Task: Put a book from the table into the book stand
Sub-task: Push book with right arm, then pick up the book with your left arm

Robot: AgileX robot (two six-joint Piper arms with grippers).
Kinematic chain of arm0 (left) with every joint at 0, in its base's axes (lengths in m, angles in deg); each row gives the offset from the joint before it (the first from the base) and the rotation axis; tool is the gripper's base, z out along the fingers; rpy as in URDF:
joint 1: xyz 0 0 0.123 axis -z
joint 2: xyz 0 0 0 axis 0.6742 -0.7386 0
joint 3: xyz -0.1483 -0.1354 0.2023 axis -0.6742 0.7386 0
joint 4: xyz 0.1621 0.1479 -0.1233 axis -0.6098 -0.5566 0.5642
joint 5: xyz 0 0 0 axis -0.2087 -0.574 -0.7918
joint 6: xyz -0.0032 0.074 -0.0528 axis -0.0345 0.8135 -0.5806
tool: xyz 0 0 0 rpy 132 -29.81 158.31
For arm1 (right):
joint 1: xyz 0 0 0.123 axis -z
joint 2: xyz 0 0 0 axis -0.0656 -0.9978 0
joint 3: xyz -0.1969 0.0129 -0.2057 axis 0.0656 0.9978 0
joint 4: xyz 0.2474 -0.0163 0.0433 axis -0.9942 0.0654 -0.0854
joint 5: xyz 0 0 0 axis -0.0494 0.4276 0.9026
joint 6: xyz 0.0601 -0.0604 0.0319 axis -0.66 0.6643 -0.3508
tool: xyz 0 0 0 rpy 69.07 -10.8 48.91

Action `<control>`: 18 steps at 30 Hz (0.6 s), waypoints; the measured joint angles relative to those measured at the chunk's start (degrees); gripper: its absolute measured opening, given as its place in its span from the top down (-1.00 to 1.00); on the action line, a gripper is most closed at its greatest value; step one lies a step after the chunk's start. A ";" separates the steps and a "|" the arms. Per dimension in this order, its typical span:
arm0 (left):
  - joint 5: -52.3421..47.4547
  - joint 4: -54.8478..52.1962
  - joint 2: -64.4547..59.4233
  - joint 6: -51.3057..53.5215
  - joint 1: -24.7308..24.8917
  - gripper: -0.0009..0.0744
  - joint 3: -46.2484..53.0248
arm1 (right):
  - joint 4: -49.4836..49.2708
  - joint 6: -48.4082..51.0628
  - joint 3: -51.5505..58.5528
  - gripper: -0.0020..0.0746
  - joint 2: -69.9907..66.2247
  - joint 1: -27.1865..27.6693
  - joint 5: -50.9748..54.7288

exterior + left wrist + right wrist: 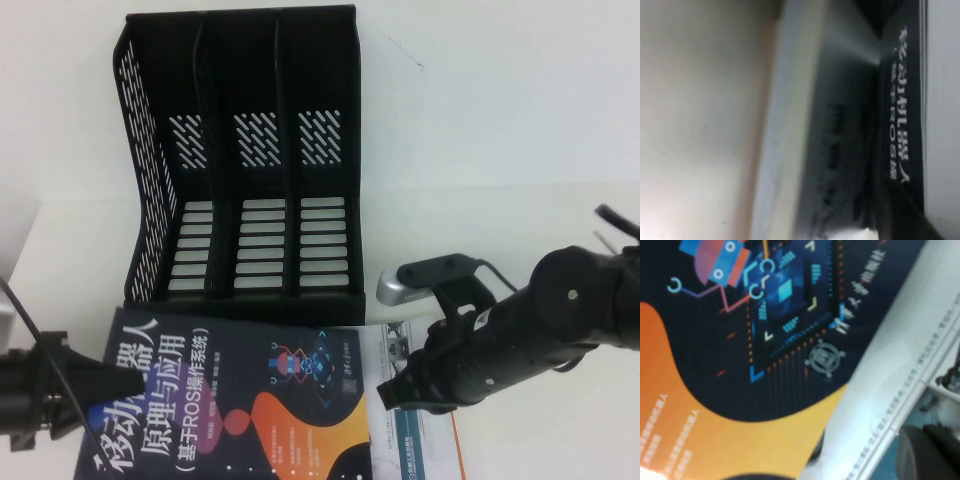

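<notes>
the thick paperback book with a dark navy-black cover, a large white chinese title, orange and purple blobs and a small robot graphic lies on top of another book on the plain white table, at the near edge of the high view. its far edge is just in front of the open side of the black plastic book stand. this stand is a file rack with three upright slots, a slotted base and back, and perforated sloping side walls. all three slots hold nothing.

under the right part of the dark book there is a second book with a white cover, and it shows beside the dark one toward the right.

the left gripper is at the left edge of the dark book, near the first characters of the title. its black fingers are closed down on this edge, so it is clamped on the book. in the left wrist view the book's spine with white letters fills the space very close to the camera, next to the pale page block.

the right gripper is low over the right edge of the dark book, above the white-covered book. its fingers are together, with nothing between them. the right wrist view shows the cover with the robot graphic and the orange blob from close above.
</notes>
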 joint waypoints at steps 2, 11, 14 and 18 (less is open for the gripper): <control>-0.01 -0.97 4.35 -1.61 0.00 0.67 0.23 | 1.64 -1.50 0.00 0.93 1.82 0.00 0.57; 0.01 -1.08 26.10 -9.52 0.00 0.68 0.41 | 9.29 -8.75 0.00 0.93 13.43 0.00 1.41; -0.29 -2.88 31.96 -13.57 0.00 0.68 -1.55 | 9.79 -9.00 0.00 0.93 16.41 0.00 2.46; -1.88 -5.51 37.10 -19.35 0.00 0.68 -7.33 | 10.07 -9.00 0.00 0.93 19.80 0.00 4.82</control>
